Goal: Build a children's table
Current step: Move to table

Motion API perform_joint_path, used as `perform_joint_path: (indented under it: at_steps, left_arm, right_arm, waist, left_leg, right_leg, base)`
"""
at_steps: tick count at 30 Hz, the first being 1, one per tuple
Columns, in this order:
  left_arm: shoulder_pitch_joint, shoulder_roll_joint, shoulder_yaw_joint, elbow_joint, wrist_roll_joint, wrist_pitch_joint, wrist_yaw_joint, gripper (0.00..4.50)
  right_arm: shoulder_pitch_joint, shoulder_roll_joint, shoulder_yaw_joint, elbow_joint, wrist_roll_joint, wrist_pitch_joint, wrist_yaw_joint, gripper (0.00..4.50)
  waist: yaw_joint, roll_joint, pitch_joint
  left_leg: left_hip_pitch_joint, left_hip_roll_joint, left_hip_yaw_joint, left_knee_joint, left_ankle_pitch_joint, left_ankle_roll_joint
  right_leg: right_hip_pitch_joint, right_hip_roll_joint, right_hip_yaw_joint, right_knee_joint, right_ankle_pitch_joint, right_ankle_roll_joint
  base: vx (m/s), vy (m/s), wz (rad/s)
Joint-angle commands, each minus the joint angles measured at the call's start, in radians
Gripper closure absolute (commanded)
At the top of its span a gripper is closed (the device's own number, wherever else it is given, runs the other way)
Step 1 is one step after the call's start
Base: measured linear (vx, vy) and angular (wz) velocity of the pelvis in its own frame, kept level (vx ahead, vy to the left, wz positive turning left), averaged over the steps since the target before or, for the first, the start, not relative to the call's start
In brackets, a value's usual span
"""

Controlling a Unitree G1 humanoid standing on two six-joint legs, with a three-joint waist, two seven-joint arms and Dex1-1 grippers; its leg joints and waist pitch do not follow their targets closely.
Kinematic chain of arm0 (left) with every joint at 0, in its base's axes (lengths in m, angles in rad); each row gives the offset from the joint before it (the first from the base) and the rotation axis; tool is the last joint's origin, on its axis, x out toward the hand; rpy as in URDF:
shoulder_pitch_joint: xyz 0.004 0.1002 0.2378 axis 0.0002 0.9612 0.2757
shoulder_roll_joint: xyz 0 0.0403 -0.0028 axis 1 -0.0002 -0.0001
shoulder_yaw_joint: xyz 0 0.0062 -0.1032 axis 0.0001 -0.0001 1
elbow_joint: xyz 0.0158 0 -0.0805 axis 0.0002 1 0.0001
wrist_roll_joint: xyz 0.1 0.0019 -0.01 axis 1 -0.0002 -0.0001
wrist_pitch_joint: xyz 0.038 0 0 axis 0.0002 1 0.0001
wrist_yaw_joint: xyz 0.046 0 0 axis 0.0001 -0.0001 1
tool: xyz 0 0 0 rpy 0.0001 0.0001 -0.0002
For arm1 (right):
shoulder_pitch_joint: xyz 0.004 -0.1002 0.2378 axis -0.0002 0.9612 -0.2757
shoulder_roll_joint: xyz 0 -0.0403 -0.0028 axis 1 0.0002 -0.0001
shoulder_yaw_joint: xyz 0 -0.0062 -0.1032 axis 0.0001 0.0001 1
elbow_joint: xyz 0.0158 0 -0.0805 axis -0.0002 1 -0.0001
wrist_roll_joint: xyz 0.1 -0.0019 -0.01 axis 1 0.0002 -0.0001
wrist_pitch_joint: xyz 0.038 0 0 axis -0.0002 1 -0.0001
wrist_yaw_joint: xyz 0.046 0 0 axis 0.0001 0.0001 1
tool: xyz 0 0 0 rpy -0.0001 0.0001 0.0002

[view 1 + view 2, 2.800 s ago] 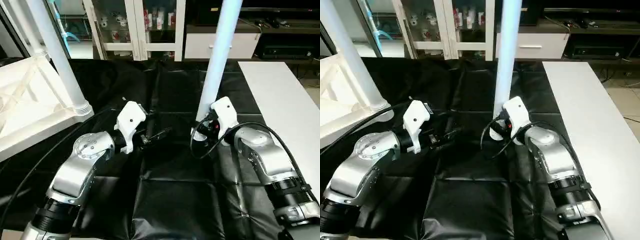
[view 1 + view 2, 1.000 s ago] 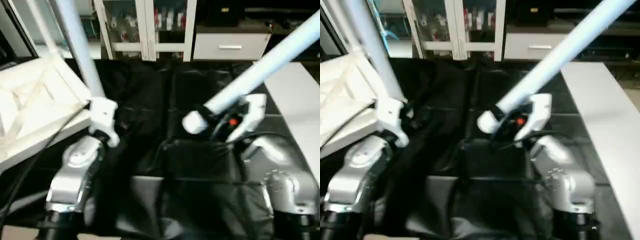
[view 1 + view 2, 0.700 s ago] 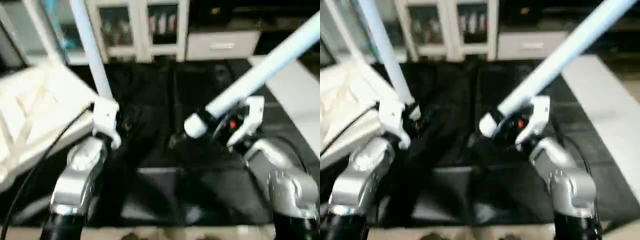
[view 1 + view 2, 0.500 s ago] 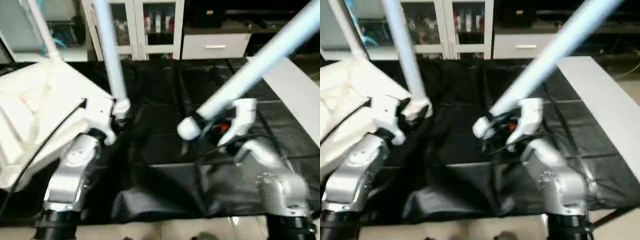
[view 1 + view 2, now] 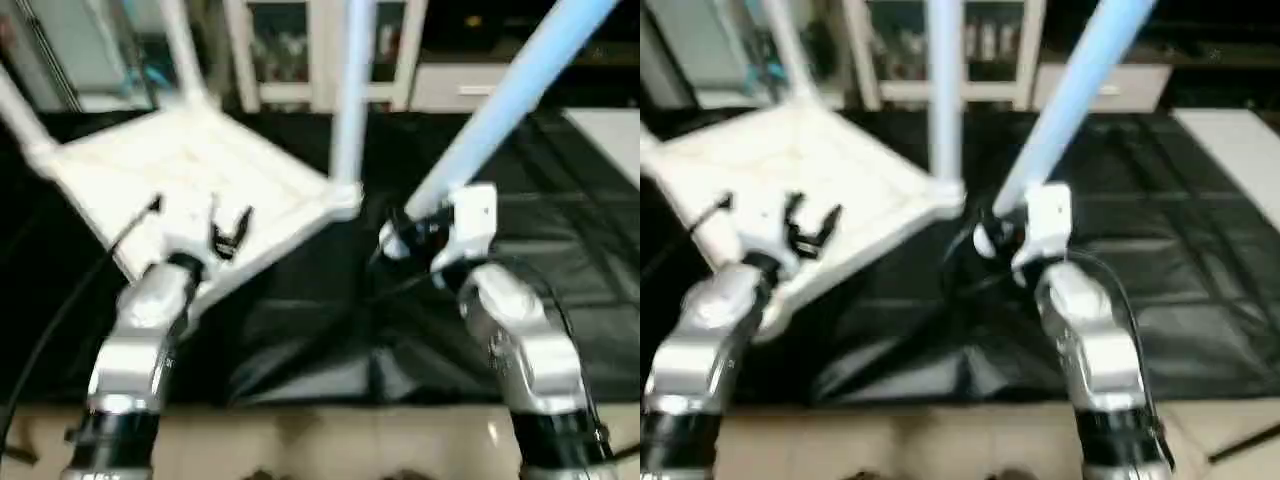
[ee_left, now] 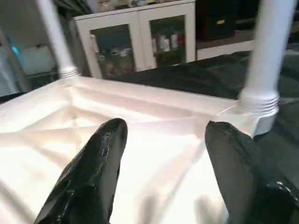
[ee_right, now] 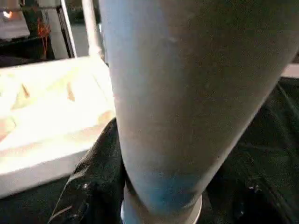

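Since the earlier frames the whole view is shifting, so much of the change is the camera's; even so, the loose leg (image 5: 510, 105) is now leaning steeply toward the upper right where it was standing upright, and its thick end is sitting close to the tabletop's right corner.

Left eye view: the tabletop (image 5: 170, 175) is lying ribbed side up across the upper left on the black cover (image 5: 560, 250), with a fitted leg (image 5: 350, 90) rising from its corner socket and others at the far corners. The left gripper (image 5: 228, 232) is hovering over the near rim, fingers spread and empty. The right gripper (image 5: 420, 232) is clamping the loose leg near its collar.

Right eye view: the same layout, nothing new.

Left wrist view: the two black fingers (image 6: 100, 154) are standing apart above the ribbed underside, touching nothing that I can see.

Right wrist view: the leg is looming large, its collar (image 7: 161, 212) seated between the dark fingers.

I would judge one socket is still waiting.
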Motion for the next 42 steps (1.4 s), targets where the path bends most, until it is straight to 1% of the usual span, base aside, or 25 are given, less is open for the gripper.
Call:
perform_joint_path:
  at_steps: [1,2,3,4,5,6,7,8,9,10,11,12,13,14,15,16,17,18,19,20,21,22,23,28,42]
  left_arm:
    - [-0.011,-0.022,-0.015,0.010,0.001,0.000,0.013,1.40]
    - [-0.017,-0.031,-0.012,0.020,-0.003,-0.004,0.020,1.40]
    - [-0.021,-0.036,-0.011,0.028,-0.006,-0.008,0.025,1.40]
    - [-0.026,-0.042,-0.011,0.035,-0.007,-0.011,0.031,1.40]
    - [-0.038,-0.044,-0.022,0.046,0.007,-0.020,0.034,1.40]
    - [-0.051,-0.049,-0.035,0.057,0.029,-0.025,0.046,1.40]
    - [-0.063,-0.058,-0.040,0.066,0.043,-0.023,0.062,1.40]
    - [-0.067,-0.062,-0.040,0.067,0.046,-0.020,0.069,1.40]
    - [-0.069,-0.067,-0.039,0.069,0.041,-0.022,0.069,1.40]
    - [-0.071,-0.070,-0.039,0.069,0.041,-0.022,0.068,1.40]
    - [-0.078,-0.072,-0.038,0.075,0.042,-0.020,0.070,1.40]
    - [-0.082,-0.075,-0.037,0.079,0.041,-0.015,0.073,1.40]
    - [-0.086,-0.086,-0.024,0.085,0.028,-0.010,0.081,1.40]
    - [-0.091,-0.091,-0.016,0.087,0.020,-0.002,0.086,1.40]
    - [-0.093,-0.094,-0.012,0.087,0.015,0.003,0.090,1.40]
    - [-0.096,-0.089,-0.020,0.087,0.018,0.014,0.083,1.40]
    - [-0.096,-0.086,-0.024,0.085,0.020,0.018,0.080,1.40]
    - [-0.095,-0.083,-0.034,0.077,0.022,0.025,0.068,1.40]
    - [-0.091,-0.086,-0.034,0.065,0.013,0.032,0.063,1.40]
    - [-0.088,-0.090,-0.034,0.056,0.006,0.037,0.059,1.40]
    - [-0.081,-0.088,-0.037,0.036,-0.005,0.045,0.043,1.40]
    - [-0.076,-0.086,-0.040,0.023,-0.011,0.050,0.033,1.40]
    - [-0.072,-0.085,-0.043,0.012,-0.013,0.054,0.025,1.40]
    - [-0.048,-0.074,-0.058,-0.042,-0.034,0.077,-0.019,1.40]
    - [-0.041,-0.064,-0.059,-0.056,-0.029,0.097,-0.022,1.40]
  right_arm:
    - [0.005,0.009,-0.039,0.006,0.022,-0.008,0.001,2.64]
    - [0.004,0.016,-0.045,-0.001,0.035,-0.003,0.006,2.64]
    - [0.004,0.021,-0.048,-0.003,0.042,-0.003,0.007,2.64]
    - [0.003,0.023,-0.051,-0.003,0.050,-0.002,0.009,2.64]
    - [0.000,0.018,-0.044,-0.005,0.054,0.000,0.019,2.64]
    - [-0.003,0.012,-0.040,-0.008,0.057,0.004,0.030,2.64]
    - [-0.007,0.007,-0.039,-0.013,0.062,0.013,0.038,2.64]
    - [-0.007,0.007,-0.041,-0.014,0.064,0.015,0.040,2.64]
    - [-0.009,0.002,-0.043,-0.017,0.069,0.022,0.049,2.64]
    - [-0.011,-0.002,-0.047,-0.019,0.077,0.030,0.056,2.64]
    - [-0.018,-0.009,-0.060,-0.022,0.094,0.054,0.072,2.64]
    - [-0.025,-0.014,-0.073,-0.023,0.113,0.082,0.084,2.64]
    - [-0.033,-0.019,-0.084,-0.022,0.134,0.104,0.095,2.64]
    - [-0.042,-0.022,-0.102,-0.023,0.167,0.135,0.107,2.64]
    - [-0.048,-0.024,-0.114,-0.024,0.189,0.157,0.115,2.64]
    - [-0.062,-0.037,-0.140,-0.018,0.253,0.227,0.135,2.64]
    - [-0.067,-0.045,-0.147,-0.015,0.275,0.254,0.148,2.64]
    - [-0.078,-0.075,-0.165,-0.005,0.338,0.322,0.199,2.64]
    - [-0.087,-0.085,-0.198,0.006,0.399,0.365,0.224,2.64]
    - [-0.093,-0.091,-0.223,0.013,0.445,0.396,0.239,2.64]
    - [-0.110,-0.101,-0.276,0.039,0.551,0.432,0.287,2.64]
    - [-0.121,-0.108,-0.311,0.058,0.621,0.454,0.321,2.64]
    - [-0.132,-0.116,-0.338,0.082,0.667,0.479,0.347,2.64]
    - [-0.187,-0.159,-0.460,0.246,0.836,0.629,0.458,2.64]
    - [-0.199,-0.197,-0.511,0.245,1.030,0.808,0.485,2.64]
  waist:
    - [0.043,-0.053,-0.065]
    - [0.044,-0.041,-0.081]
    - [0.028,-0.029,-0.060]
    - [0.038,-0.036,-0.054]
    - [0.039,-0.021,-0.053]
    - [0.035,-0.003,-0.053]
    - [0.009,0.085,-0.068]
    - [-0.023,0.072,-0.071]
    - [-0.017,0.080,-0.065]
    - [-0.020,0.088,-0.060]
    - [-0.019,0.090,-0.071]
    - [-0.018,0.086,-0.074]
    - [-0.009,0.084,-0.081]
    - [-0.004,0.075,-0.082]
    - [-0.001,0.072,-0.085]
    - [0.000,0.051,-0.083]
    - [0.005,0.033,-0.080]
    - [0.021,-0.013,-0.080]
    - [0.072,-0.033,-0.074]
    - [0.078,-0.040,-0.064]
    - [0.079,-0.034,-0.064]
    - [0.075,-0.012,-0.066]
    - [0.053,-0.009,-0.064]
    - [0.041,-0.012,-0.053]
    - [0.063,-0.016,-0.065]
  left_leg:
    - [-0.007,0.101,-0.059,0.084,-0.247,0.084]
    - [-0.078,0.093,-0.123,0.199,-0.236,0.005]
    - [-0.119,0.082,-0.159,0.231,-0.214,-0.132]
    - [-0.084,0.078,-0.144,0.201,-0.218,-0.192]
    - [-0.038,0.096,-0.133,0.115,-0.123,-0.171]
    - [-0.019,0.116,-0.130,0.038,-0.062,-0.145]
    - [0.054,0.154,-0.153,-0.064,-0.035,-0.149]
    - [0.056,0.229,-0.168,-0.098,-0.079,-0.164]
    - [0.048,0.234,-0.183,-0.110,-0.121,-0.238]
    - [0.060,0.283,-0.211,-0.133,-0.195,-0.339]
    - [0.076,0.327,-0.238,-0.143,-0.151,-0.326]
    - [0.077,0.340,-0.241,-0.139,-0.105,-0.299]
    - [0.069,0.338,-0.226,-0.136,-0.084,-0.226]
    - [0.068,0.306,-0.202,-0.137,-0.112,-0.123]
    - [0.076,0.289,-0.191,-0.134,-0.110,-0.079]
    - [0.070,0.253,-0.171,-0.128,-0.084,0.026]
    - [0.050,0.231,-0.154,-0.115,-0.081,0.056]
    - [-0.005,0.172,-0.106,-0.072,-0.144,0.032]
    - [-0.028,0.134,-0.064,-0.001,-0.084,0.002]
    - [-0.027,0.144,-0.068,-0.002,-0.062,-0.011]
    - [-0.039,0.151,-0.064,-0.033,-0.012,-0.040]
    - [-0.026,0.181,-0.063,-0.068,-0.050,-0.058]
    - [-0.017,0.202,-0.069,-0.089,-0.119,-0.075]
    - [0.001,0.200,-0.044,-0.093,-0.272,-0.095]
    - [0.004,0.207,-0.010,-0.089,-0.130,-0.080]
  right_leg:
    - [0.034,-0.306,0.218,-0.206,-0.060,0.066]
    - [0.082,-0.378,0.286,-0.207,-0.018,0.044]
    - [0.097,-0.321,0.205,-0.196,0.021,0.066]
    - [0.091,-0.251,0.172,-0.204,0.027,-0.039]
    - [0.091,-0.188,0.121,-0.215,-0.064,-0.173]
    - [0.088,-0.141,0.089,-0.210,-0.117,-0.207]
    - [0.034,0.003,0.043,-0.119,-0.056,-0.137]
    - [0.012,0.008,0.051,-0.072,0.066,-0.095]
    - [0.024,0.004,0.048,-0.073,0.101,-0.075]
    - [0.001,0.000,0.047,-0.060,0.074,-0.031]
    - [-0.020,-0.001,0.045,-0.023,-0.011,0.020]
    - [-0.028,-0.004,0.045,-0.011,-0.031,0.029]
    - [-0.029,-0.006,0.042,0.005,-0.052,0.050]
    - [-0.014,-0.008,0.041,-0.005,-0.045,0.049]
    - [-0.013,-0.012,0.042,-0.016,-0.027,0.042]
    - [0.002,-0.030,0.062,-0.059,0.031,0.034]
    - [0.021,-0.052,0.082,-0.095,0.072,0.034]
    - [0.058,-0.123,0.129,-0.156,0.147,0.004]
    - [0.075,-0.204,0.162,-0.200,0.046,0.096]
    - [0.068,-0.203,0.163,-0.208,-0.043,0.121]
    - [0.085,-0.159,0.127,-0.194,-0.135,0.093]
    - [0.065,-0.114,0.102,-0.184,-0.154,0.020]
    - [0.058,-0.087,0.089,-0.167,-0.125,-0.052]
    - [0.049,-0.101,0.093,-0.182,-0.117,-0.159]
    - [0.047,-0.101,0.091,-0.177,-0.035,-0.139]
  base:
    - [-0.064,0.264,-0.02]
    - [-0.064,0.264,-0.02]
    - [-0.059,0.256,-0.11]
    - [-0.102,0.276,-0.17]
    - [-0.102,0.276,-0.17]
    - [-0.104,0.343,-0.03]
    - [-0.086,0.352,0.23]
    - [-0.086,0.352,0.23]
    - [-0.069,0.322,0.20]
    - [-0.067,0.256,0.09]
    - [-0.067,0.256,0.09]
    - [-0.077,0.167,0.14]
    - [-0.090,0.100,0.12]
    - [-0.090,0.100,0.12]
    - [-0.095,0.048,0.06]
    - [-0.096,0.008,-0.03]
    - [-0.096,0.008,-0.03]
    - [-0.093,-0.050,-0.11]
    - [-0.093,-0.071,-0.11]
    - [-0.093,-0.071,-0.11]
    - [-0.085,-0.028,-0.15]
    - [-0.070,0.017,-0.18]
    - [-0.070,0.017,-0.18]
    - [-0.022,0.018,-0.04]
    - [0.000,0.000,0.00]
